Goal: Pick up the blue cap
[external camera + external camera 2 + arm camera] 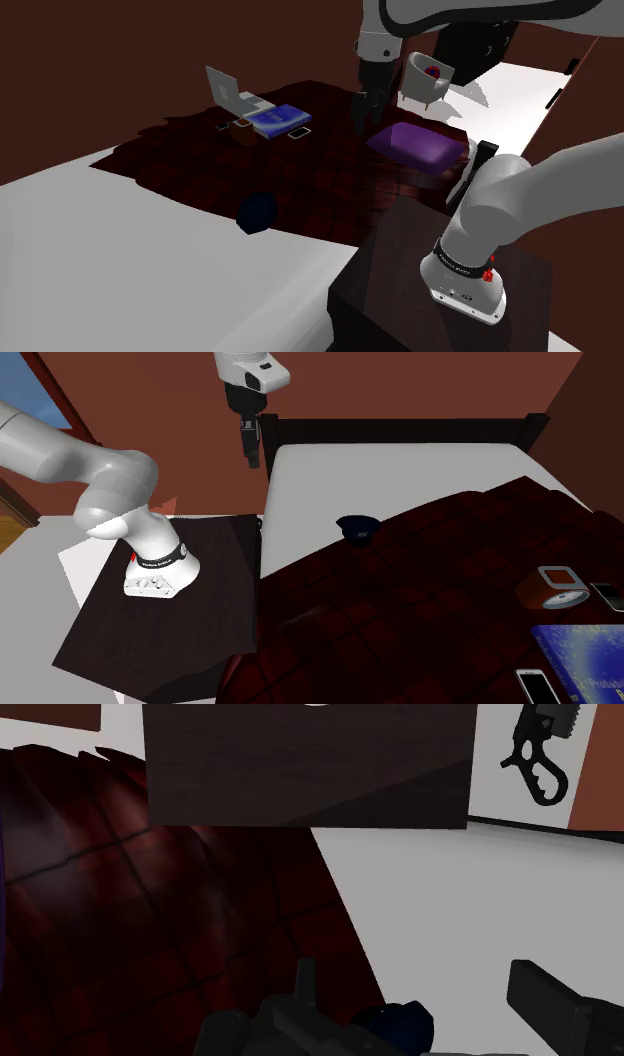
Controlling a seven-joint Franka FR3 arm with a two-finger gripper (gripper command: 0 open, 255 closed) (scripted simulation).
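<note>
Released gripper, fingers spread apart, clasping nothing. It hangs tips-down at upper middle of the shoulder view, above the dark red blanket. In the second exterior view it sits at the top, left of centre, near the left end of the dark headboard.

Blue cap is well apart from the gripper. It lies on the bed at centre-left of the shoulder view, on the blanket's edge where that meets the white sheet. In the second exterior view the cap is at mid-frame, on the same blanket/sheet border. In the wrist view a dark blue bit of the cap shows between the two fingers, touching neither.

Purple cushion is just right of and below the gripper in the shoulder view. An open laptop is at upper left-centre, with a blue book beside it and a phone just beside the book.

The dark brown stand is at lower right, with the white arm rising from it.
</note>
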